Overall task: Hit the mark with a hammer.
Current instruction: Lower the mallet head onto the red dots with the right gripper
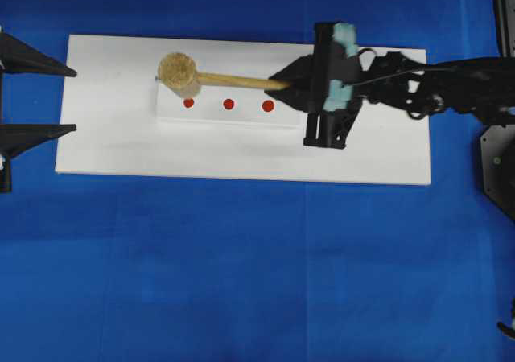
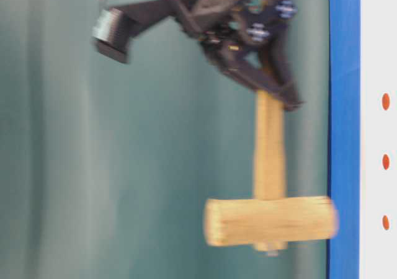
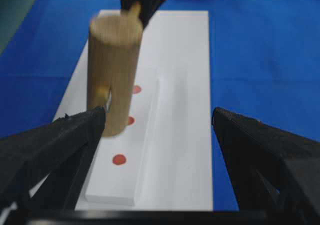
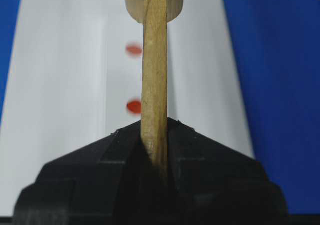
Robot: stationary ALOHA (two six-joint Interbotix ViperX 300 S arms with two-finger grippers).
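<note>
Jaws of the right gripper [image 4: 155, 150] clamp the handle of the hammer [image 1: 211, 76], its head raised over the far red mark [image 1: 188, 103] on the white board [image 1: 378, 153], blow unlanded by my reading, while beyond it the left gripper [image 1: 36, 96] gapes empty

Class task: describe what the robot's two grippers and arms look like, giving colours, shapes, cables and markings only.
Both are black. The left gripper has two long pointed fingers. The right gripper has angular fingers, pale teal foam-like padding behind them, and a thin dark cable looping along the arm.
</note>
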